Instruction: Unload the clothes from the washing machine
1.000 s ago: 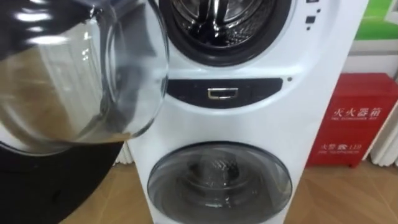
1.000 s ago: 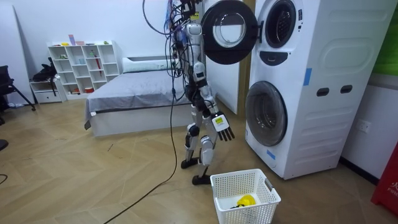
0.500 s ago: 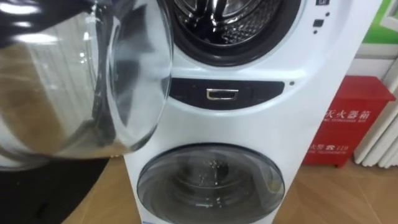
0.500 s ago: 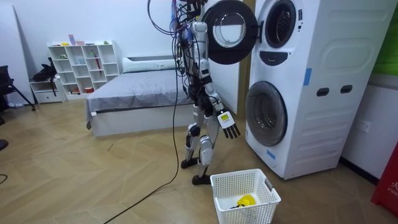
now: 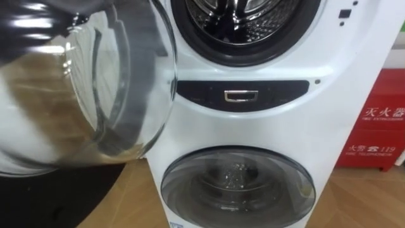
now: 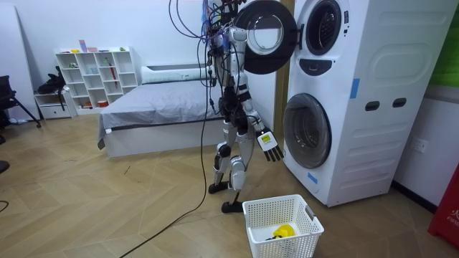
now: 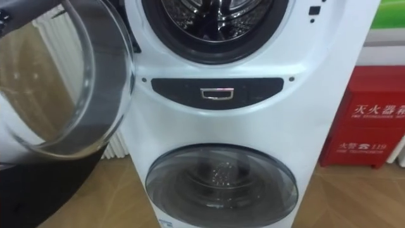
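We hang right robot hand (image 6: 268, 145) low, fingers relaxed, empty; open door (image 6: 259, 34) above it clears drum (image 5: 243, 19) for reach.

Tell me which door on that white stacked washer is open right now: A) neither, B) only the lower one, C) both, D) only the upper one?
D: the upper door is swung out to the side, baring the drum, while the lower door sits flush and closed.
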Available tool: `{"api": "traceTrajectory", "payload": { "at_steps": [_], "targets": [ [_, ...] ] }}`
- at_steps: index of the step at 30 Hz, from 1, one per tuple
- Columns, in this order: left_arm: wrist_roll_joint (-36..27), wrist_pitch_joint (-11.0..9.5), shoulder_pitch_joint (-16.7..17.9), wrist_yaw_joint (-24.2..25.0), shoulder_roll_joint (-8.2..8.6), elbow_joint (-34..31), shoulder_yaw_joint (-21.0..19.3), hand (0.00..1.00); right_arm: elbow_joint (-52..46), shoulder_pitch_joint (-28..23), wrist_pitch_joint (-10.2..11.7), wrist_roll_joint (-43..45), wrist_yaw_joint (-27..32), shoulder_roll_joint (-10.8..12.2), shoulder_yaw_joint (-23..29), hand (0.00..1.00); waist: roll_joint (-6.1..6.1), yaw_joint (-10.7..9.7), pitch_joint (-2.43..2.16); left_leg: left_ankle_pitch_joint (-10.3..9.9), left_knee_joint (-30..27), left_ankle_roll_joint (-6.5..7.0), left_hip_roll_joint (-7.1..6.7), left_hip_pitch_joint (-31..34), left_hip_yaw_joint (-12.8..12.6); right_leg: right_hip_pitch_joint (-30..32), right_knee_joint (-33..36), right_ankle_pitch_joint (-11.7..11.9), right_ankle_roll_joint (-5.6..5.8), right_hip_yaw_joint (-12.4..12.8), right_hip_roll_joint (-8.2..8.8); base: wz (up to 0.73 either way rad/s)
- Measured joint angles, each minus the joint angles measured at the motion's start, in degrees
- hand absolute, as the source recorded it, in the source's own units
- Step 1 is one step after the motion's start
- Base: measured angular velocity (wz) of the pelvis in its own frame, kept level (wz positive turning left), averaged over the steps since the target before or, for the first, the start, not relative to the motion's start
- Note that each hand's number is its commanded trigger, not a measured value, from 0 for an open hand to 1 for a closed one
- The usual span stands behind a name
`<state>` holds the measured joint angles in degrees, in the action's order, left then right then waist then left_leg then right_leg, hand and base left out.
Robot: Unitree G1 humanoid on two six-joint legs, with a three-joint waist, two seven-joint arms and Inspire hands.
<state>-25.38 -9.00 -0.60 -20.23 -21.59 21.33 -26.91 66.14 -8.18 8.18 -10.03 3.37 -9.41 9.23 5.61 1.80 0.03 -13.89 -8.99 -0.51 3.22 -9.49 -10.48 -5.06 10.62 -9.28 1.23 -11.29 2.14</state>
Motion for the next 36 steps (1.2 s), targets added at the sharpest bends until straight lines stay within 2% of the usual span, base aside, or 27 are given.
{"api": "traceTrajectory", "payload": {
  "at_steps": [4,8,12,15,16,17,18,20,21,22,23,24,26,28,30,36],
  "targets": [
    [0.77,-0.02,-1.09,-1.2,-0.3,-4.39,-0.08,0.0,-0.14,-0.54,-0.04,1.1,-0.39,0.05,1.76,0.0,0.11,0.02,0.05,0.0,0.01,0.0,-0.02,0.27,0.52,-0.04,0.0,-0.06,0.09,0.05,0.03,0.05],
    [0.9,0.38,-1.22,-1.7,-0.6,-12.63,-0.53,0.0,-1.9,-2.44,-0.23,1.91,-0.34,0.44,2.36,0.0,-0.49,0.13,0.05,0.01,-0.07,-0.01,-0.05,0.24,0.53,0.1,-0.01,-0.12,0.16,0.04,0.03,0.0],
    [0.9,0.42,-1.48,-1.48,-0.49,-19.97,0.98,0.0,-1.77,-2.55,-1.24,2.26,-0.44,0.89,1.9,0.0,-1.0,-0.88,0.4,0.01,-0.35,0.0,-0.17,0.24,0.97,-0.17,0.01,-0.12,0.16,-0.07,0.19,0.04],
    [0.83,1.4,-1.48,0.16,2.08,-26.7,5.06,0.0,-1.24,-1.4,-2.0,1.91,-0.48,1.62,-0.54,0.0,-1.66,-1.97,0.91,0.02,-0.58,0.02,-0.34,0.75,1.51,-0.1,-0.08,-0.31,0.05,-0.6,0.37,0.05],
    [0.78,1.5,-1.44,0.87,2.78,-28.09,5.92,0.0,-1.1,-1.19,-2.1,1.78,-0.57,1.77,-0.92,0.0,-1.84,-2.23,0.91,0.03,-0.66,0.04,-0.42,1.11,1.96,-0.02,-0.02,-0.43,0.08,-0.91,0.46,0.23],
    [1.38,1.56,-1.43,2.3,4.39,-30.66,8.18,0.0,-1.07,-0.81,-2.66,1.44,-0.86,2.08,-1.43,0.0,-2.32,-3.22,0.93,0.28,-0.64,0.2,-0.69,1.34,2.75,0.27,0.02,-0.54,0.2,-1.54,0.75,0.24],
    [2.82,1.67,-1.4,4.37,6.39,-32.44,10.89,0.0,-1.08,-0.74,-3.09,1.31,-1.11,2.25,-1.83,0.0,-2.61,-3.24,0.79,0.33,-0.59,0.25,-0.8,1.35,2.75,0.55,0.06,-0.57,0.26,-1.55,0.83,0.15],
    [4.54,2.5,-1.4,7.32,9.0,-33.35,14.54,0.0,-1.21,-0.35,-4.14,1.19,-1.24,2.57,-3.0,0.0,-3.04,-3.28,0.36,0.33,-0.62,0.26,-0.84,1.49,2.71,0.8,0.2,-0.58,0.28,-1.39,0.86,-0.02],
    [5.2,2.74,-1.23,7.91,11.13,-33.75,14.99,0.0,-1.21,-0.07,-4.63,1.25,-1.65,2.85,-3.51,0.0,-3.49,-3.37,0.07,0.34,-0.7,0.27,-0.83,1.77,2.81,0.9,0.12,-0.58,0.28,-1.4,0.85,0.0],
    [5.64,3.07,-1.14,8.48,11.46,-33.8,15.41,0.0,-1.21,0.04,-4.68,1.27,-1.65,3.04,-3.52,0.0,-3.69,-3.33,0.05,0.34,-0.68,0.26,-0.82,1.82,2.94,0.87,0.11,-0.58,0.27,-1.41,0.85,0.07],
    [5.89,4.42,-0.82,9.43,11.85,-34.07,16.55,0.0,-1.18,0.43,-4.66,1.25,-1.64,3.3,-3.54,0.0,-3.99,-3.29,0.02,0.34,-0.69,0.26,-0.82,1.86,3.06,0.85,0.01,-0.58,0.27,-1.51,0.85,0.08],
    [5.87,5.08,-0.79,10.47,12.84,-34.17,17.49,0.0,-0.74,0.99,-4.54,1.18,-1.67,3.52,-3.59,0.0,-4.24,-3.32,0.0,0.34,-0.69,0.26,-0.83,1.86,3.16,0.73,-0.01,-0.58,0.28,-1.6,0.87,0.06],
    [6.35,5.48,-0.79,11.39,14.29,-34.82,18.81,0.0,0.77,2.15,-4.58,1.16,-1.59,3.74,-4.57,0.0,-4.64,-3.34,0.05,0.34,-0.69,0.26,-0.82,1.69,3.43,0.14,-0.06,-0.57,0.28,-1.87,0.88,0.09],
    [6.35,5.61,-0.82,12.58,14.44,-34.83,20.52,0.0,0.92,2.73,-4.57,1.22,-1.59,3.83,-6.09,0.0,-4.84,-3.47,0.12,0.35,-0.68,0.26,-0.81,1.57,3.78,-0.12,-0.03,-0.57,0.28,-2.09,0.89,0.09],
    [5.69,5.96,-0.79,13.71,14.37,-34.12,23.08,0.0,1.23,3.25,-4.52,0.63,-1.52,3.94,-7.94,0.0,-4.96,-4.04,0.62,0.35,-0.65,0.26,-0.81,0.99,4.15,-1.12,-0.13,-0.57,0.29,-2.83,0.96,0.14],
    [4.67,6.63,1.01,16.02,14.42,-32.81,28.63,0.0,1.18,3.16,-4.58,-1.34,-1.43,4.0,-9.74,0.0,-5.09,-4.88,0.76,0.35,-0.64,0.26,-0.84,1.18,3.16,-0.79,-0.21,-0.66,0.26,-2.01,0.88,-0.06]
  ]
}}
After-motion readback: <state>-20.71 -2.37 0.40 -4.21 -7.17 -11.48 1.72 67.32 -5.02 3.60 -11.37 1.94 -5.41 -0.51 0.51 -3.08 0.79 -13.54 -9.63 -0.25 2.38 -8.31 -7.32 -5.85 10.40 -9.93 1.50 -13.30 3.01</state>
